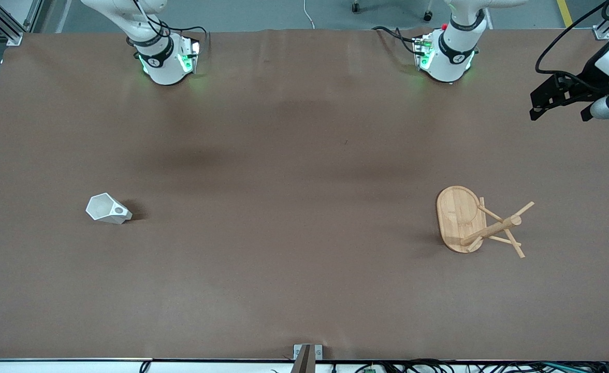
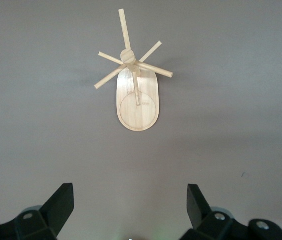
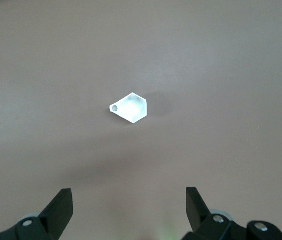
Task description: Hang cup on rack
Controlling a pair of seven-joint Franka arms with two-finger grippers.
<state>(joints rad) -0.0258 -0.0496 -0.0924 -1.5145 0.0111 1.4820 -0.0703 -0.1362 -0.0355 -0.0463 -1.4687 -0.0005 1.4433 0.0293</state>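
- cup (image 1: pixel 107 209) upright on the counter (image 1: pixel 284 207), toward the right arm's end, handle hole showing; well apart from the rack (image 1: pixel 470 220)
- rack stands on its oval base toward the left arm's end, pegs bare
- left hand (image 2: pixel 131 210) up in the air over the counter near the rack, fingers spread, holding nothing
- right hand (image 3: pixel 129 212) up over the counter near the cup (image 3: pixel 130 108), fingers spread, holding nothing

front: high, across the table (image 1: pixel 294 155), faced both bases | left wrist: looked down from well above the rack (image 2: pixel 137 97) | right wrist: likewise, the cup (image 3: pixel 130 108) | wrist views seemingly shared nothing
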